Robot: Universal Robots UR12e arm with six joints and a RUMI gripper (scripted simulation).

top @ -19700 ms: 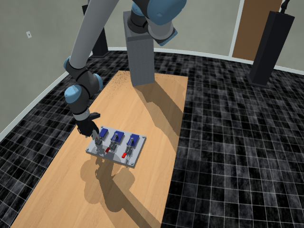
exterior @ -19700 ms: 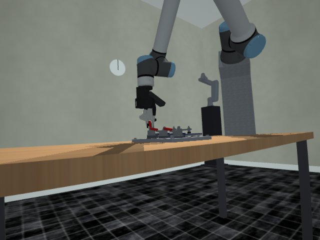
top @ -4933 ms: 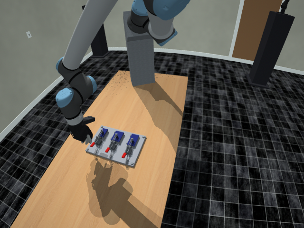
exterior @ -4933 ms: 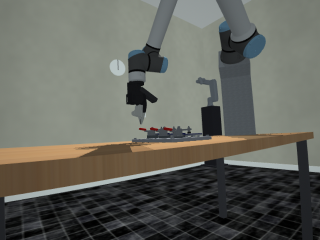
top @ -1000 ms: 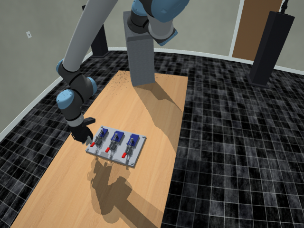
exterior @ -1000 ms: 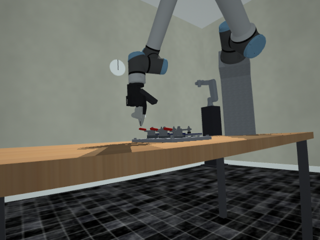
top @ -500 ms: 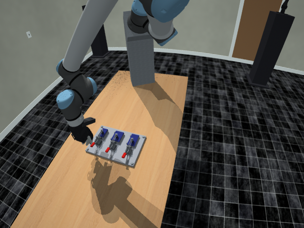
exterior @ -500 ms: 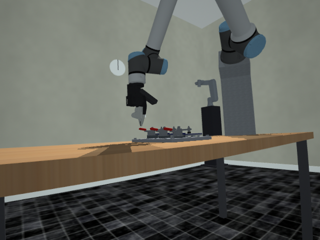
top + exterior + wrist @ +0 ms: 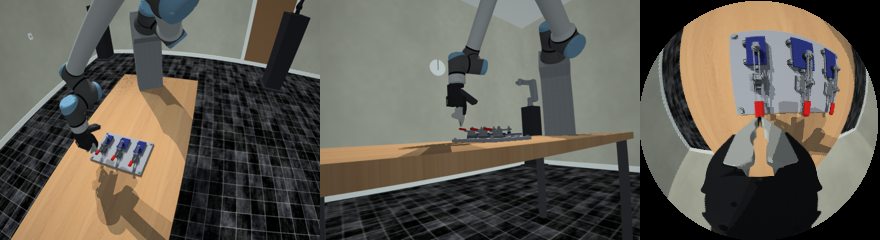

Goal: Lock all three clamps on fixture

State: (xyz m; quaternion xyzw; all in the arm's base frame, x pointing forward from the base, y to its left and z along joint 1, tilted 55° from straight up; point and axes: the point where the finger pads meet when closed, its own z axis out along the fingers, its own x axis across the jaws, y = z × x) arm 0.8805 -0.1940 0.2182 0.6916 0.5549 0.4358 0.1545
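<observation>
A grey fixture plate (image 9: 122, 155) lies on the wooden table with three toggle clamps over blue parts. Each clamp has a red handle tip: left (image 9: 97, 152), middle (image 9: 112, 157), right (image 9: 130, 163). In the side view the three red handles (image 9: 474, 128) lie low, nearly level. My gripper (image 9: 92, 148) is shut and empty. Its tips hover just above and in front of the left clamp's red handle (image 9: 759, 108), as the wrist view (image 9: 760, 123) and the side view (image 9: 461, 123) show. I cannot tell whether the tips touch the handle.
The grey robot pedestal (image 9: 147, 62) stands at the table's far end. A small black box with a grey arm (image 9: 531, 120) stands beyond the fixture. The table edge runs close to the left of the plate.
</observation>
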